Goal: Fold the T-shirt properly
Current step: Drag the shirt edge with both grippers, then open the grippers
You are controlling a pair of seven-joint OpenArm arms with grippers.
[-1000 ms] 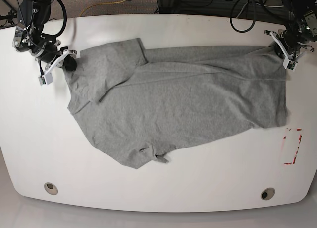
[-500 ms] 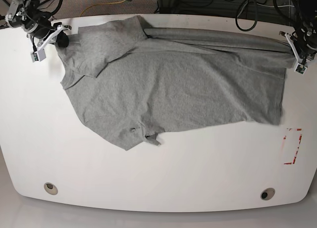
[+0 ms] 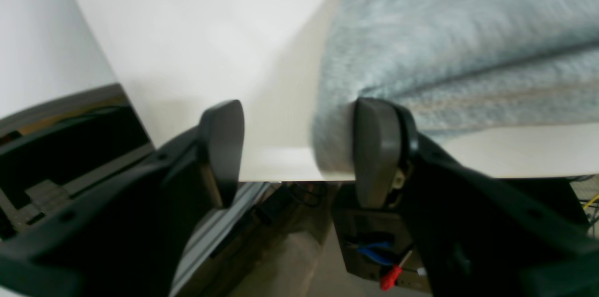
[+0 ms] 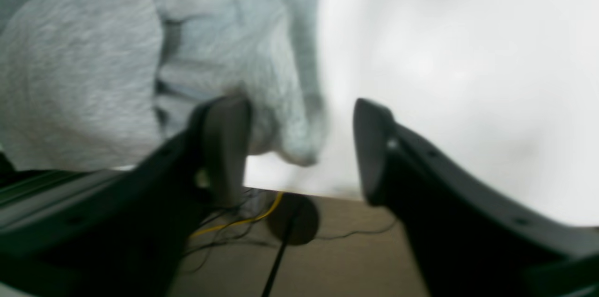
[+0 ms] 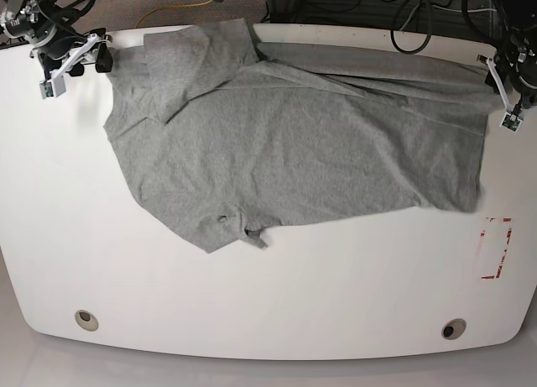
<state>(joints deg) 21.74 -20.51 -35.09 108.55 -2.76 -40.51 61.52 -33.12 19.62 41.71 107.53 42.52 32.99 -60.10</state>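
The heather-grey T-shirt (image 5: 294, 143) lies spread across the far half of the white table (image 5: 336, 303). One sleeve is folded over at the far left and a rumpled sleeve points to the front. My left gripper (image 5: 503, 97) is at the shirt's far right corner. In the left wrist view it (image 3: 299, 147) is open, with the cloth (image 3: 444, 30) touching the inner side of one finger (image 3: 374, 147). My right gripper (image 5: 71, 64) is at the far left corner. In the right wrist view it (image 4: 299, 147) is open, with the cloth's edge (image 4: 93, 77) hanging by one finger (image 4: 224, 147).
The table's far edge runs just behind both grippers, with cables and floor beyond it. A red tape mark (image 5: 495, 248) is at the right. Two round holes (image 5: 86, 320) (image 5: 453, 329) sit near the front edge.
Both grippers have drawn the shirt's far edge back toward the table's far side, and the shirt has slid with them. Both jaws now stand open.
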